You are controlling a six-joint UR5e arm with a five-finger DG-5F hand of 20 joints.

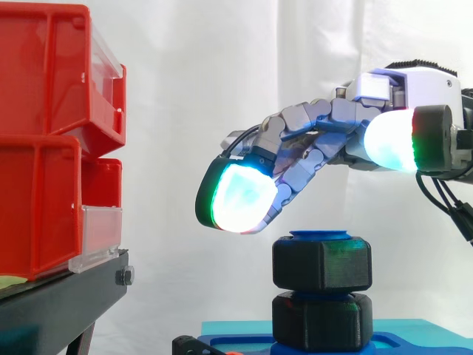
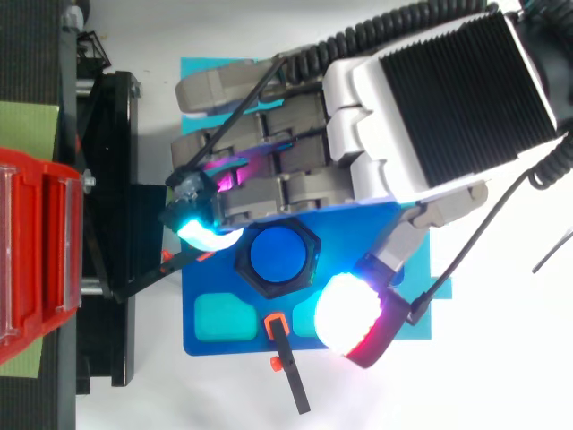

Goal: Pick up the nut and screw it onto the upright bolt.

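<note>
In the side view my hand point(image 1: 332, 122) hovers over the nut point(image 1: 321, 264), fingers loosely spread and holding nothing. One glowing fingertip point(image 1: 236, 196) hangs just above and to the left of it, not touching. The nut sits high on the upright bolt point(image 1: 319, 234), above a second black hex piece point(image 1: 321, 319). I judge it catches few threads, so a slanted push could tilt and jam it.

From the top, the nut point(image 2: 277, 255) lies between my cyan pad point(image 2: 206, 235) and thumb pad point(image 2: 354, 313), over the blue plate point(image 2: 215, 336). The cyan pad is nearer, so closing unevenly may shove the nut sideways or let it slip.
</note>
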